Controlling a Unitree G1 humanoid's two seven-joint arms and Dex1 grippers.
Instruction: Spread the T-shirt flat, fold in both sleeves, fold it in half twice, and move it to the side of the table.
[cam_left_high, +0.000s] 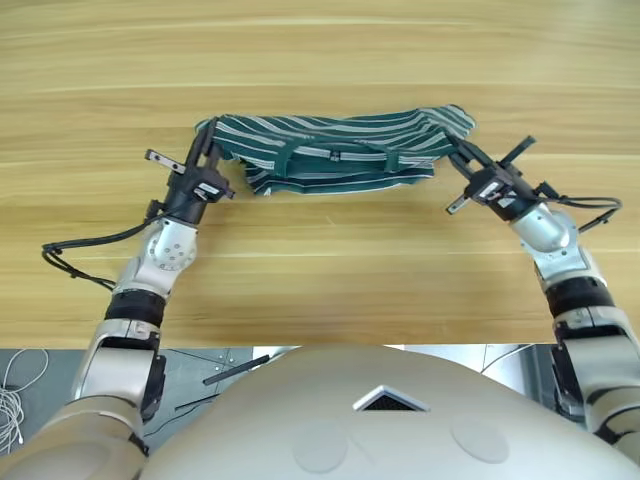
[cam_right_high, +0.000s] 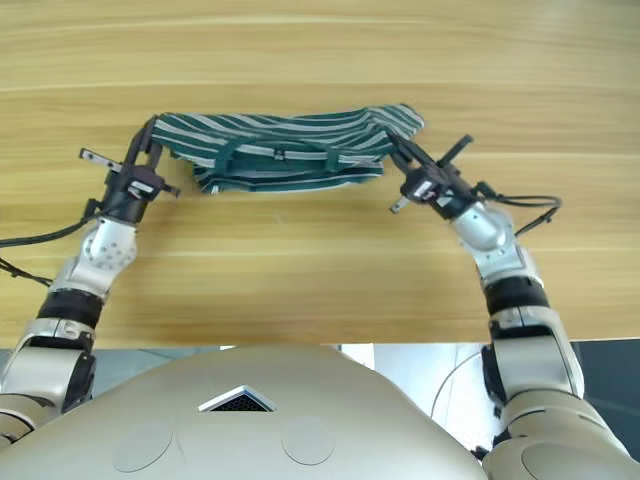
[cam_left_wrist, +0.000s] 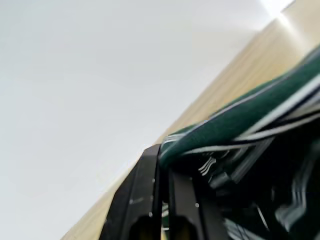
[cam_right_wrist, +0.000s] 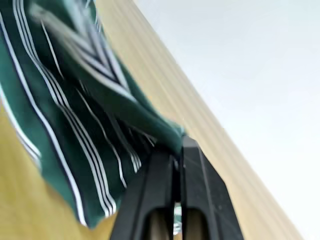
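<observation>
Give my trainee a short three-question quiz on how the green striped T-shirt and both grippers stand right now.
1. True or false: the green white-striped fabric T-shirt lies spread flat on the light wooden table.
2. What does the left gripper hold? A) nothing B) one end of the T-shirt C) a cable
3. Fill in: the right gripper is shut on the shirt's ___ end (robot's side).
Key: 1 false, it is bunched into a narrow band between the grippers; 2 B; 3 right.
</observation>
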